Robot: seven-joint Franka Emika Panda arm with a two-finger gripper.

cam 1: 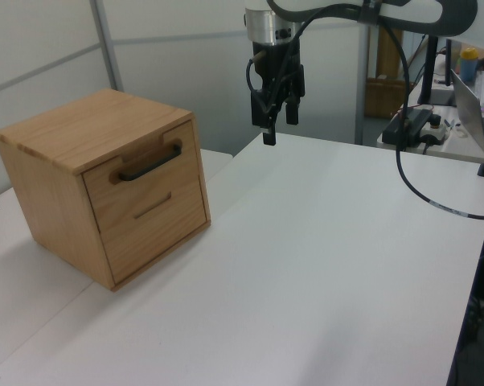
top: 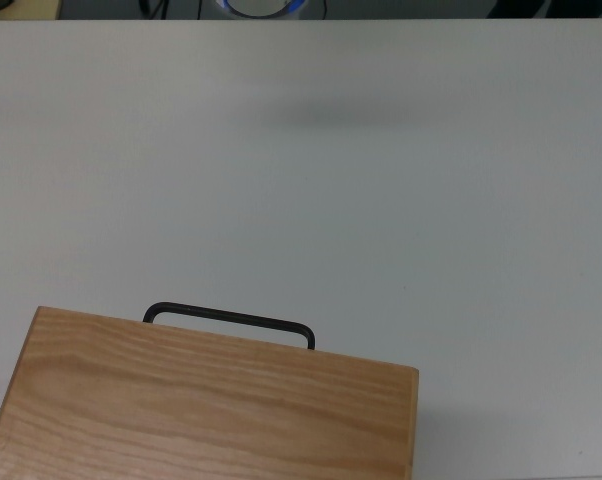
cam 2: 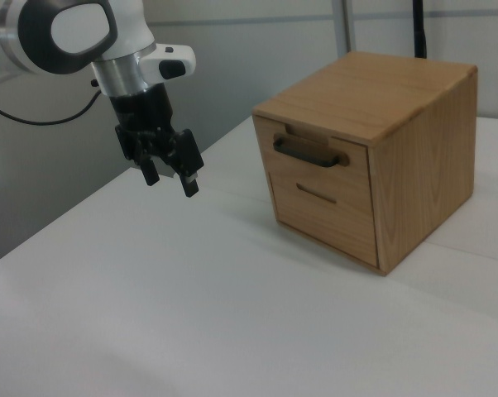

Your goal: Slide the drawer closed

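— Drawer of light wood with the slim black bar handle: where do you see it?

— Flush in your wooden cabinet, left view's left.

— Pincer?

— Your black two-finger gripper hangs open, well apart, above the white table.

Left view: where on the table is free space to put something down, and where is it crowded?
The white table is bare from the wooden cabinet to its far edge; the gripper hangs open above that stretch, holding nothing. The only occupied part is the left view's left, where the cabinet stands with its drawer shut flush.
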